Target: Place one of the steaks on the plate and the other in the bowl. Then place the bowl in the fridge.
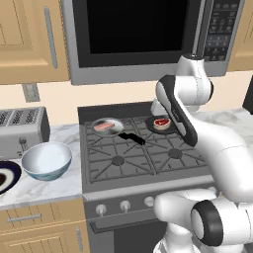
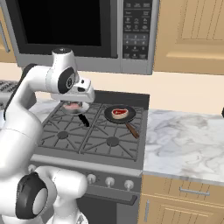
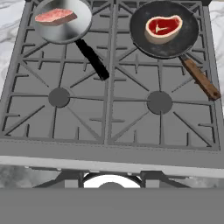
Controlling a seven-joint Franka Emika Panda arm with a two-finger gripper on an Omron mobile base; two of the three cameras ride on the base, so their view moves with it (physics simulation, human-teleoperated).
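Note:
The pale pink steak (image 3: 55, 16) lies in a shallow silver pan (image 3: 65, 36) on the stove's back left burner. On the back right burner the dark red steak (image 3: 163, 26) rests in a dark pan (image 3: 146, 43) with a wooden handle. The pale blue-white bowl (image 1: 47, 160) stands empty on the counter left of the stove. Beside it, the dark plate (image 1: 6, 177) is cut off by the frame edge. My gripper (image 2: 75, 100) hovers high over the stove, its fingertips (image 3: 70, 177) apart with nothing between them. The fridge is out of view.
A toaster (image 1: 20, 131) stands at the back of the left counter, behind the bowl. A microwave (image 1: 133, 34) hangs low above the stove (image 3: 109, 109). The silver pan's black handle (image 3: 92, 59) points toward the stove front. Marble counter (image 2: 188, 135) extends right of the stove.

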